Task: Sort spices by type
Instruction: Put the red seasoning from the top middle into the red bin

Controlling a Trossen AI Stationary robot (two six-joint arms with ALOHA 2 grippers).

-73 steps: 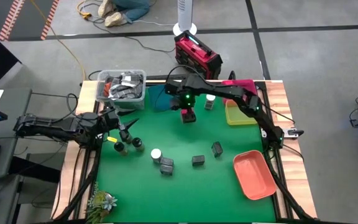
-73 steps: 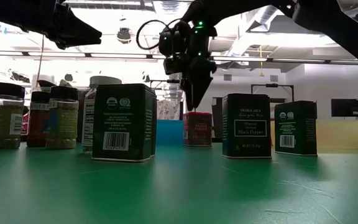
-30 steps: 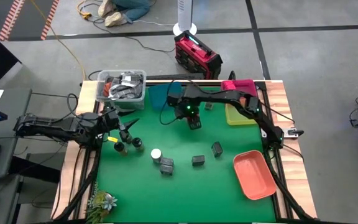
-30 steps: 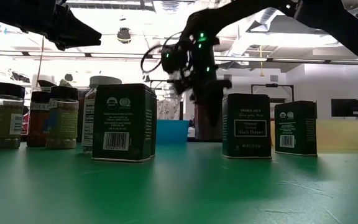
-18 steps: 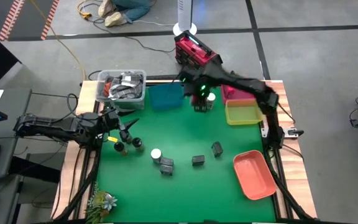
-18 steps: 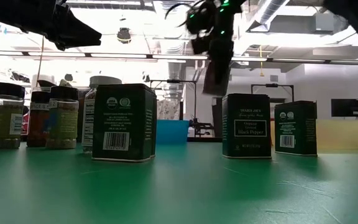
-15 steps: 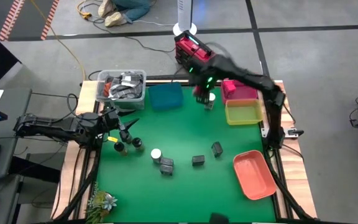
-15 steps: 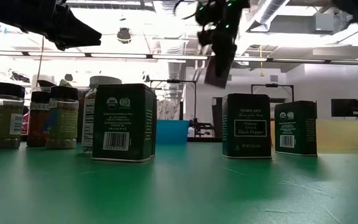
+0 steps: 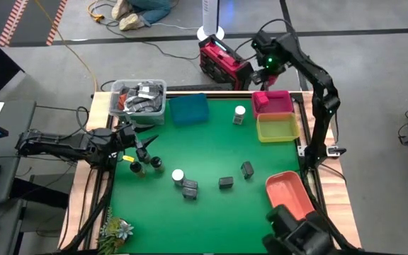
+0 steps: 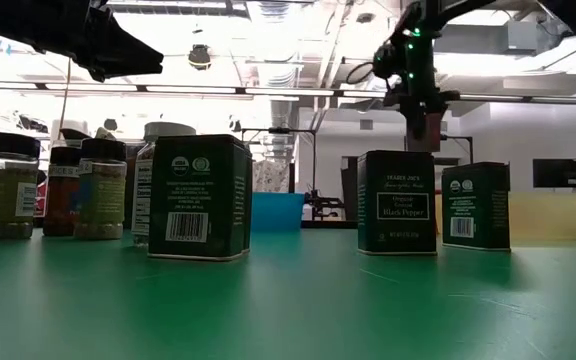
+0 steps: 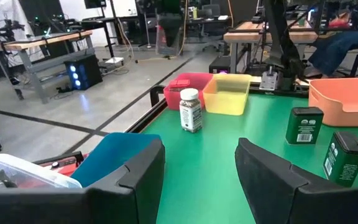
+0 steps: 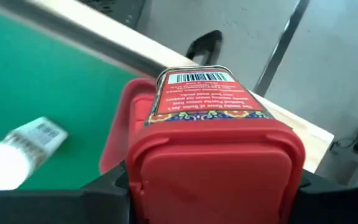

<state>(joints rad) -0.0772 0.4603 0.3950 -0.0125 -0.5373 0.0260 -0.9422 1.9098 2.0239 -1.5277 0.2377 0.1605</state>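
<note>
My right gripper [image 9: 269, 67] hangs high over the table's far right corner, shut on a red-pink spice box [image 12: 215, 134]. The pink tray [image 9: 273, 101] lies below it. A white-capped jar [image 9: 240, 115] stands upright on the green mat beside that tray. Three dark tins [image 9: 225, 183] and another white-capped jar [image 9: 178, 176] stand mid-table. Dark-lidded round jars [image 9: 139, 168] stand near the left edge. My left gripper [image 11: 201, 155] waits open and level above them at the left edge, with nothing between its fingers. My right gripper pinches the box's two opposite side walls [image 12: 137, 177] between its two fingers [image 12: 107, 190]. The fingers point steeply down. The box is lifted clear, its red lid face toward the wrist and its barcoded end [image 12: 194, 79] toward the pink tray [image 12: 118, 134].
A teal tray [image 9: 190, 110] and a clear tub of clutter [image 9: 139, 97] stand at the far edge. A yellow tray [image 9: 277, 127] and a salmon tray [image 9: 289, 198] line the right edge. A dark bulky shape [image 9: 296, 232] shows at the near right. A red case [image 9: 224, 62] sits beyond the table.
My right gripper has risen from low over the far middle of the mat. It has swung toward the far right corner with the box and rolled about its own axis on the way. The box now hangs clear over the pink tray.
</note>
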